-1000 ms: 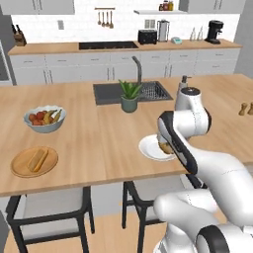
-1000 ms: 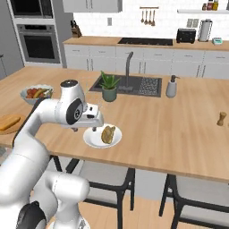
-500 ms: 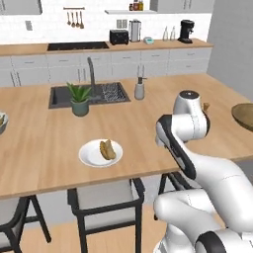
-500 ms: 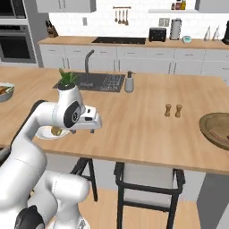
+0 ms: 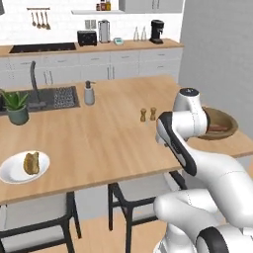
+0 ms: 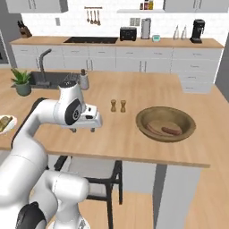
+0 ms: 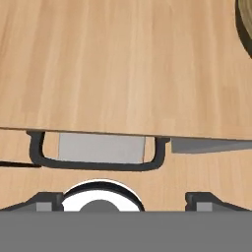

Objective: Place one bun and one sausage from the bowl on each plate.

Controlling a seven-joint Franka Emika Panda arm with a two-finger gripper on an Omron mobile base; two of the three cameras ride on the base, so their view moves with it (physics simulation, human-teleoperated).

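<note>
Two sausages [image 6: 163, 130] are observed lying side by side inside the bowl [image 6: 147, 114], which stands on the wooden counter [image 6: 129, 94] near its front edge, to the right of the arm in the right base view. In the left base view the bowl [image 5: 228, 119] is largely hidden behind the arm, with one sausage [image 5: 218, 128] showing at its near side. A corner of the bowl's rim [image 7: 243, 24] is seen at the upper right of the hand view.

The gripper [image 6: 84, 129] is held above the counter's front edge, well apart from the bowl, pointing down. Its fingertips [image 7: 50, 199] are set wide apart, and nothing is held between them.

One white plate [image 5: 11, 173] is noted far to the left on the counter, carrying a golden-brown bun [image 5: 31, 163]. In the right base view the same plate [image 6: 10, 126] is cut off by the left edge, with the bun [image 6: 4, 122] on it.

A pair of small shakers [image 6: 118, 105] stands between the arm and the bowl. A soap dispenser [image 5: 89, 93] stands beside the sink [image 5: 47, 98], and a potted plant [image 5: 16, 105] at the sink's left.
</note>
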